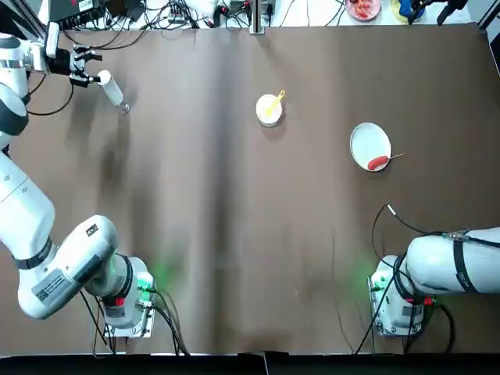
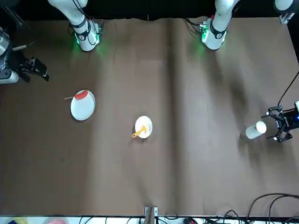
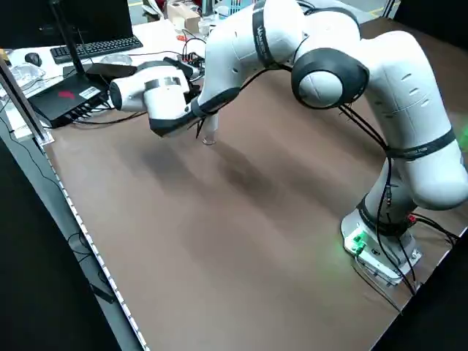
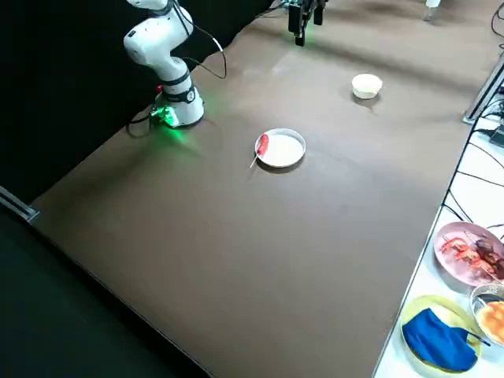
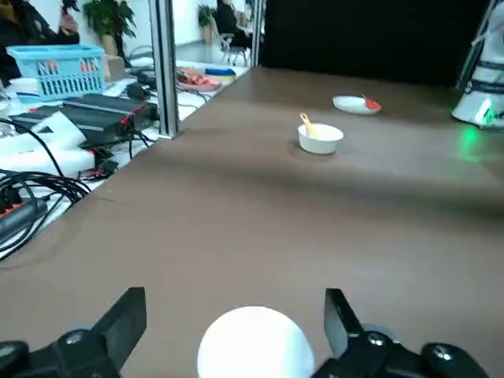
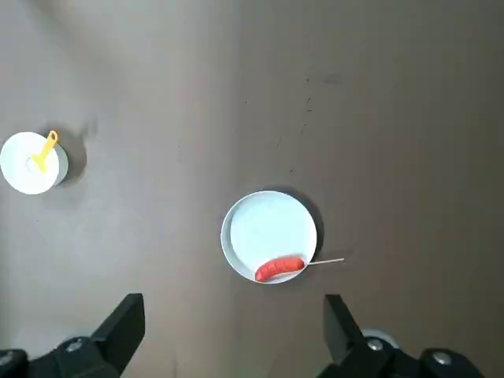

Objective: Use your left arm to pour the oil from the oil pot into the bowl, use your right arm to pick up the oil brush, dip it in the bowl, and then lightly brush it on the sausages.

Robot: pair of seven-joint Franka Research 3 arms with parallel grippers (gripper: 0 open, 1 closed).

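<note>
"Closing on the oil pot point(image 5: 256, 346) looks next for the left gripper point(image 5: 235, 293)?"

"Yes. Its fingers stand wide just short of the upright pot, so it should centre, then squeeze gently and lift straight."

"And the right gripper point(image 6: 235, 296)?"

"Wide, waiting beyond the plate point(image 6: 268, 224). The oil brush point(image 6: 49, 150) leans in the bowl point(image 6: 16, 169)."

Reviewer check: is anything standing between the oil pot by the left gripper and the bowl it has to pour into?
Nothing visible does. In the top view, only bare tabletop lies between the oil pot, at the left gripper, and the bowl.
</note>
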